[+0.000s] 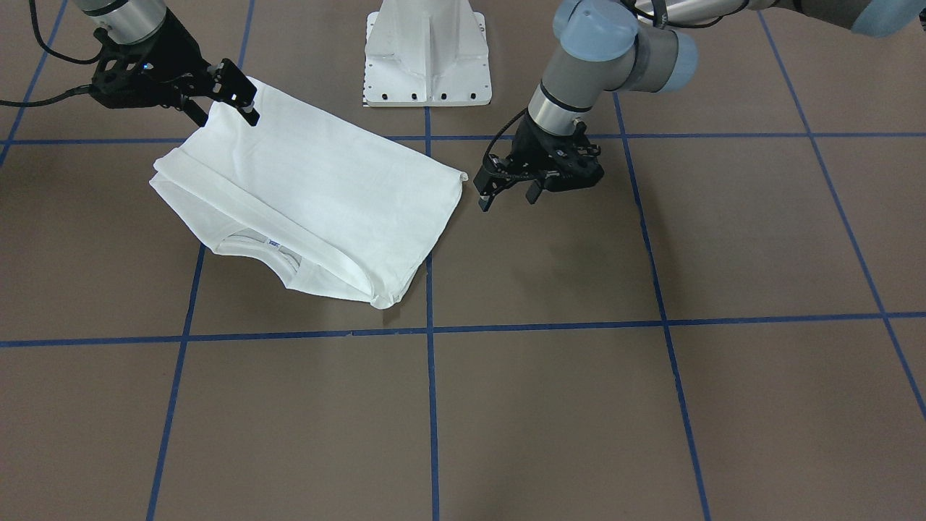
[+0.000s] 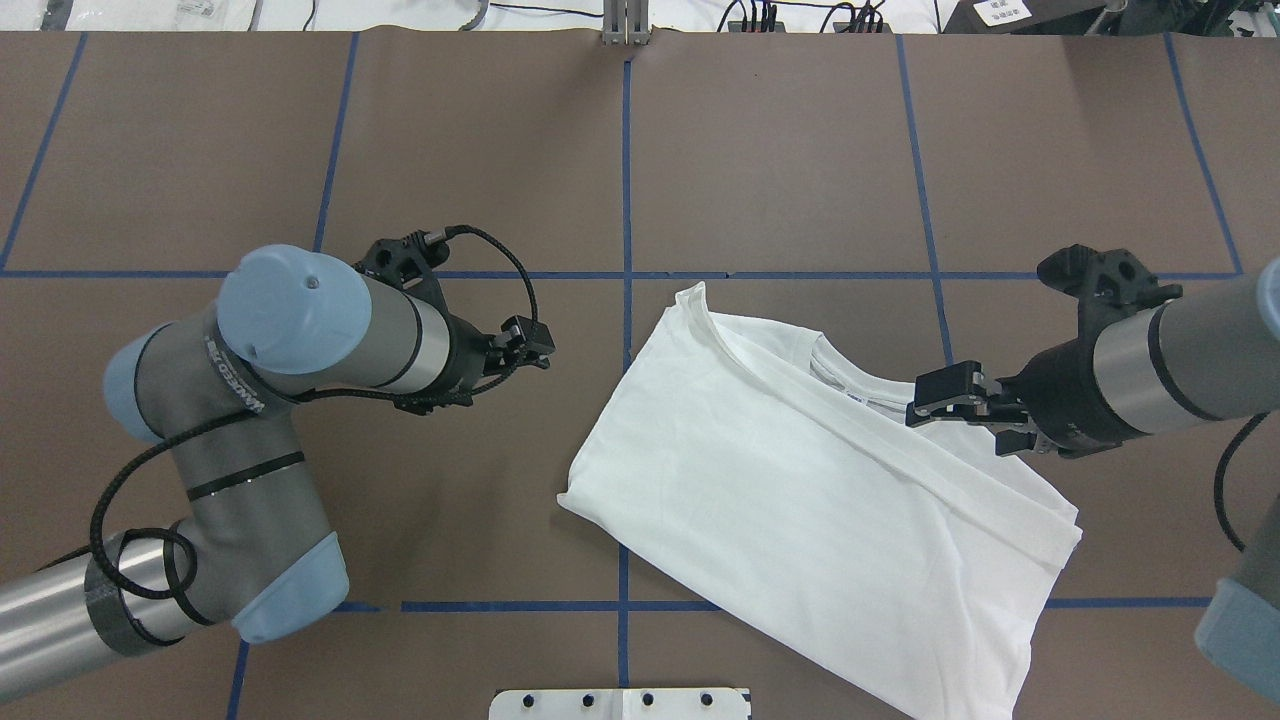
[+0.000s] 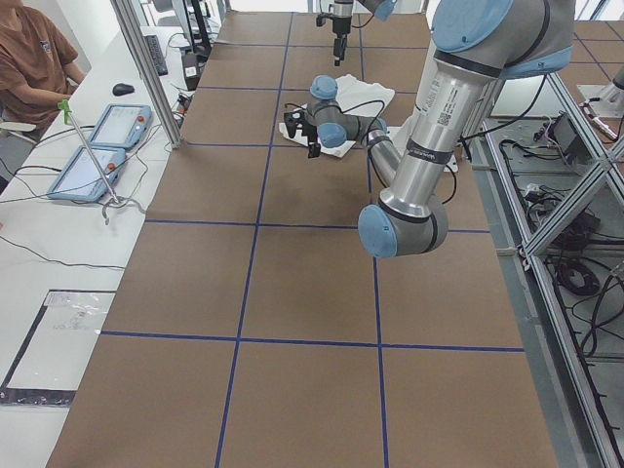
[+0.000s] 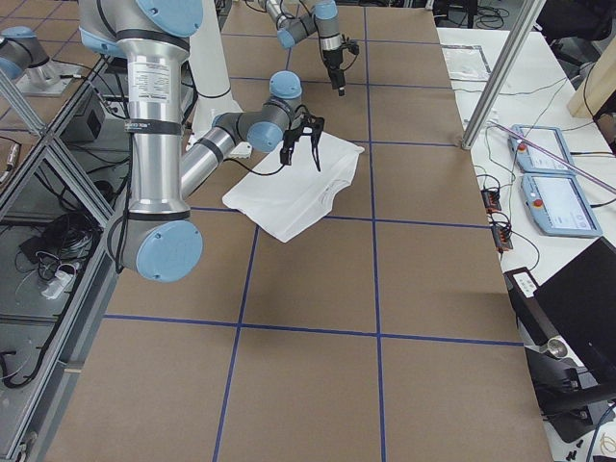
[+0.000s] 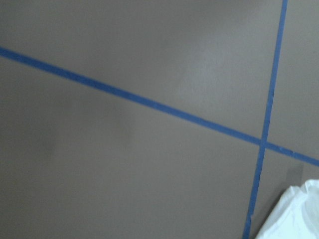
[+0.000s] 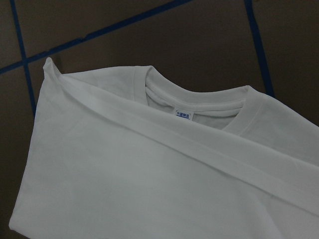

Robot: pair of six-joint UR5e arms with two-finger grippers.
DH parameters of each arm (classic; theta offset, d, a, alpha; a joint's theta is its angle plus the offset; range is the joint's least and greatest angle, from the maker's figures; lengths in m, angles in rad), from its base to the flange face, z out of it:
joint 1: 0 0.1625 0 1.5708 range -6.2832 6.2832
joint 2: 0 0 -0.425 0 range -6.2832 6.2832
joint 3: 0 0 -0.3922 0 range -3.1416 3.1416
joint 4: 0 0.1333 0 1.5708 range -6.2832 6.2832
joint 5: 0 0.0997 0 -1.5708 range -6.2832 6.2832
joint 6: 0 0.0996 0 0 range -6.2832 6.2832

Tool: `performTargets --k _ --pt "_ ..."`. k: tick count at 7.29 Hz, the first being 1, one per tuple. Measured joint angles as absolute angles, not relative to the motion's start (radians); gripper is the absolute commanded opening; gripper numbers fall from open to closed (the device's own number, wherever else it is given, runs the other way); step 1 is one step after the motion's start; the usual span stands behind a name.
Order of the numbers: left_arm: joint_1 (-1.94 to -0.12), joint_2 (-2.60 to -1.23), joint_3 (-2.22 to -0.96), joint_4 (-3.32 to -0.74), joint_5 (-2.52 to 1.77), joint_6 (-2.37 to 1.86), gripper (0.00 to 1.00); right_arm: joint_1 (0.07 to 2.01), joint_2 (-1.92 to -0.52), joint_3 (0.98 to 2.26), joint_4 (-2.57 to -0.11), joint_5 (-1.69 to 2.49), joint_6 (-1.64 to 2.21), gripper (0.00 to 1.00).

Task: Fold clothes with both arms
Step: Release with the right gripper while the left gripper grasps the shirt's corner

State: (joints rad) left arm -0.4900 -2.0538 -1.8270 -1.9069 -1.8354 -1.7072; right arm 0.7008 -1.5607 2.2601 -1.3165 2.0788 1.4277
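The shirt (image 2: 800, 480) lay folded and flat on the table (image 2: 480, 150). In the overhead view it sat toward 4 o'clock from the table's middle, skewed across the blue tape (image 2: 627, 180). Its collar (image 2: 850, 372) faced 1 o'clock. In the right wrist view the tag (image 6: 184, 114) sat inside the collar, and a folded band ran slantwise just under it.

The right gripper (image 2: 935, 405) hung over the shirt at about 2 o'clock from the cloth's middle, just beside the collar. Its fingers (image 1: 251, 114) were spread wide and gripped nothing. The tips did not touch the cloth.

The left gripper (image 2: 530, 345) was off the shirt, at about 10 o'clock from the cloth's middle in the overhead view. It was near the shirt's corner but apart from it. Its fingers (image 1: 483, 201) stood apart and empty over bare table. The left wrist view showed only table, crossing tape, and a white bit of shirt at 5 o'clock.

The base (image 1: 428, 51) stood at 12 o'clock in the front view, just beyond the shirt.
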Motion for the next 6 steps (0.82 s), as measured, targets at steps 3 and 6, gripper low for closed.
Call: performTargets --k 3,6 --pt "-0.366 -2.099 -1.781 -1.910 -1.817 -1.848 0.99 0.760 -1.541 2.223 -1.315 2.074 1.418 1.00" --pt "-0.339 -2.164 -1.683 -1.919 -1.776 -1.873 0.93 0.774 -1.529 2.211 -1.315 2.072 1.420 1.00"
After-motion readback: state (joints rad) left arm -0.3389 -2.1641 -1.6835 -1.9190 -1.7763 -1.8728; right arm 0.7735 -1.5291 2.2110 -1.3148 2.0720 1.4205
